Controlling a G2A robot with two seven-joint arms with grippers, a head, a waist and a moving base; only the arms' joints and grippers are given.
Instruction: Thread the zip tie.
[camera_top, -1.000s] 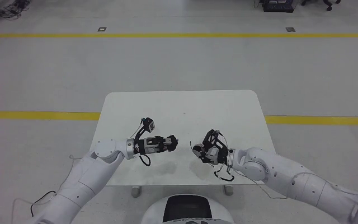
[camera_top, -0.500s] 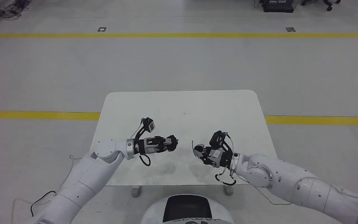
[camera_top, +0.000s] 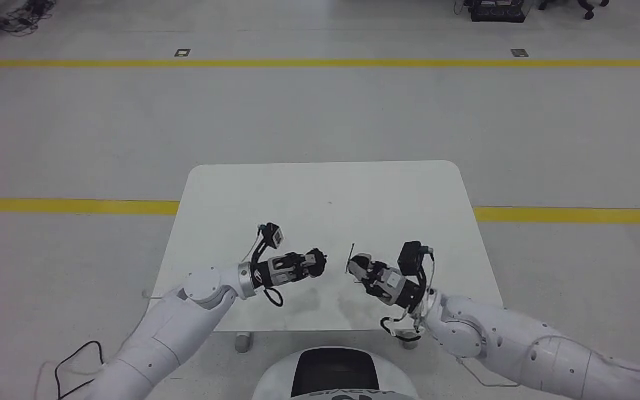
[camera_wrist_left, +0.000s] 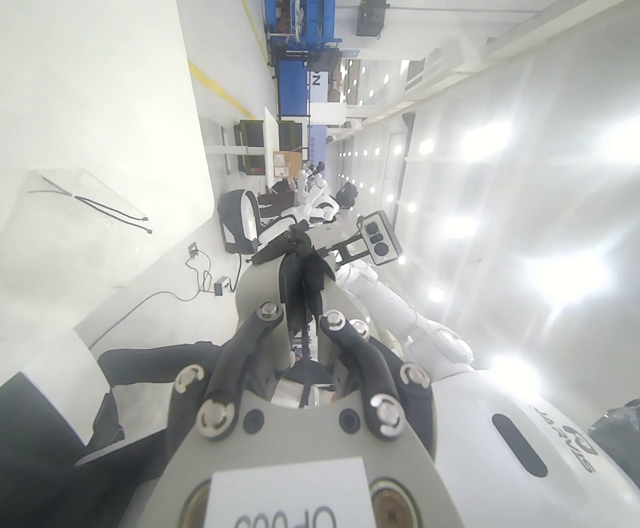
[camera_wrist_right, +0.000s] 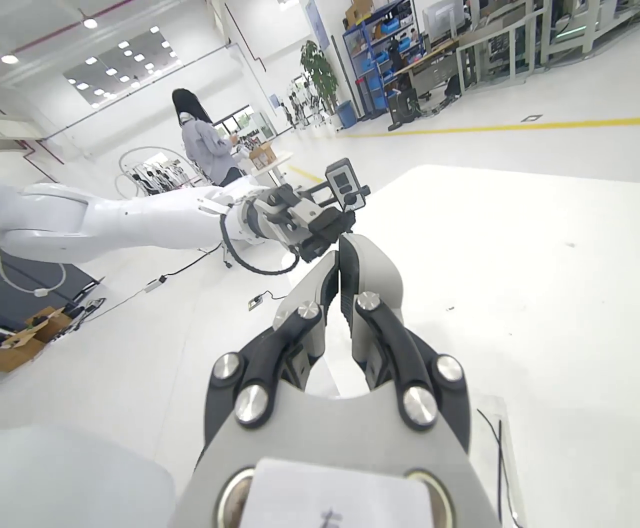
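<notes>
Seen from above, both arms hang over the near part of the white table (camera_top: 320, 190), around its 6 o'clock edge, their tips facing each other and near but apart.

The right gripper (camera_top: 354, 268) sits at 3 o'clock from the left gripper (camera_top: 316, 261). From the right gripper a thin dark strip, the zip tie (camera_top: 351, 253), stands up toward 12 o'clock, above the tabletop and touching neither the table nor the other arm.

In the right wrist view the right gripper (camera_wrist_right: 340, 260) has its two fingers (camera_wrist_right: 357, 265) pressed together at the tips, a pinch. The tie itself is too thin to make out between them there. The left gripper (camera_wrist_right: 327, 235) shows just beyond those tips, at about 11 o'clock from them.

In the left wrist view the left gripper (camera_wrist_left: 302, 280) is drawn narrow, its fingers (camera_wrist_left: 312, 272) nearly meeting. Something dark lies between them, perhaps only the pads, and I cannot tell whether it grips anything.
</notes>
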